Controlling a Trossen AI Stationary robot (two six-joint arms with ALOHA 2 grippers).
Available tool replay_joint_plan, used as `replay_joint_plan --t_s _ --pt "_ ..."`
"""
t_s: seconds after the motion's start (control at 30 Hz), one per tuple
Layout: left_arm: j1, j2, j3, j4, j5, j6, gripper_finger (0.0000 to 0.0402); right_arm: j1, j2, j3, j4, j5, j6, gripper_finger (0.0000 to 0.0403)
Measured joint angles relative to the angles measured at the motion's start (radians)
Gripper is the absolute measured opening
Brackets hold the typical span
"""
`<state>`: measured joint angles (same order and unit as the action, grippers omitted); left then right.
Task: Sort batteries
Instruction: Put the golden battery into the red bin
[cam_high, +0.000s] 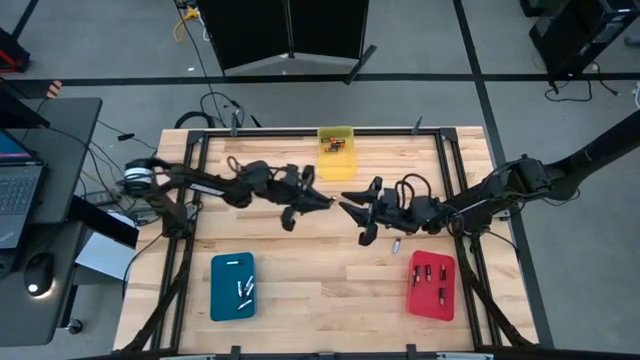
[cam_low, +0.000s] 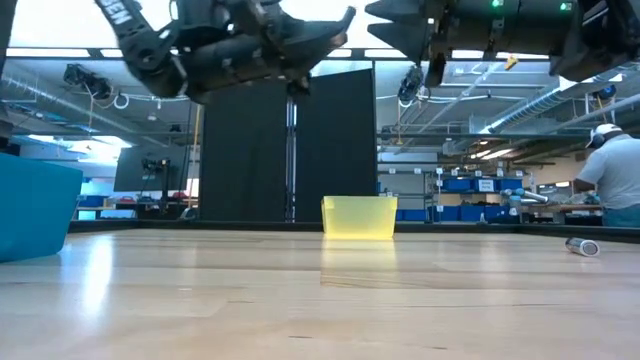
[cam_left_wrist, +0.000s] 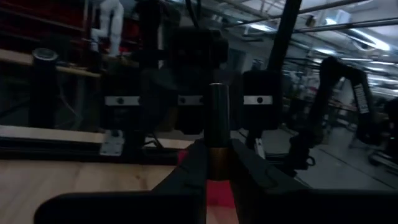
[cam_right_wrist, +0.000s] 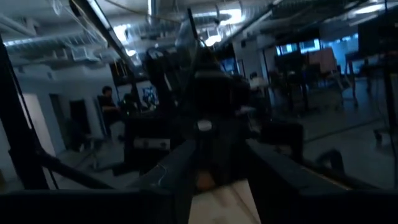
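Above the middle of the wooden table, seen from overhead, two dark arms meet nose to nose. The left gripper reaches in from nine o'clock and the right gripper from three o'clock, their tips just apart near the table's centre.

The left wrist view shows the left gripper pinching a dark battery with a coppery band; the cell stands upright between the two fingers, which press against its sides. In the right wrist view the right gripper has its fingers spread, with a gap between them.

At twelve o'clock on the table sits a yellow tray with a few dark batteries inside; how many cannot be made out. At seven o'clock lies a blue tray holding several silvery batteries. At five o'clock lies a red tray holding several dark batteries. One loose battery rests on the bare wood just below the right gripper, near the red tray's upper corner.

From table height, both grippers hang high above the surface. The yellow tray stands at the far edge, the blue tray at nine o'clock, and the loose silvery battery lies on its side at three o'clock. A person sits in the room beyond.
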<state>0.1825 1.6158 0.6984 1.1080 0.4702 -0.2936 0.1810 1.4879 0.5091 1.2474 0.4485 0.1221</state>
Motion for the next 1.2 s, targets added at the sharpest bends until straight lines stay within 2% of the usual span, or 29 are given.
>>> replay_joint_plan --t_s 0.2,0.43,0.53,0.67,0.83,1.03,1.13,1.2 --pt "-0.002 0.093 0.11 0.0 0.046 -0.02 0.0045 0.0 0.0 0.0 0.037 -0.02 -0.021 0.0144" --pt "-0.002 0.128 0.147 -0.003 0.059 -0.028 0.0045 0.005 0.0 0.0 0.039 -0.031 -0.04 0.0141" --pt "-0.002 0.127 0.147 0.0 0.06 -0.027 0.0045 0.007 0.0 0.0 0.046 -0.03 -0.047 0.0119" --pt "-0.002 0.126 0.147 -0.001 0.062 -0.024 0.0045 0.007 0.0 0.0 0.056 -0.023 -0.068 0.0064" --pt "-0.002 0.124 0.148 0.002 0.063 -0.021 0.0045 0.007 0.0 0.012 0.057 -0.021 -0.102 0.0061" --pt "-0.002 0.124 0.149 -0.023 0.061 -0.009 0.0088 0.007 -0.013 0.013 0.048 -0.022 -0.131 0.0061" --pt "-0.002 0.127 0.147 -0.059 0.063 0.006 0.0106 0.007 -0.057 0.017 0.042 -0.022 -0.143 0.0061" --pt "-0.002 0.126 0.147 -0.077 0.063 0.054 0.0111 0.007 -0.102 0.017 -0.022 -0.023 -0.145 0.0061"
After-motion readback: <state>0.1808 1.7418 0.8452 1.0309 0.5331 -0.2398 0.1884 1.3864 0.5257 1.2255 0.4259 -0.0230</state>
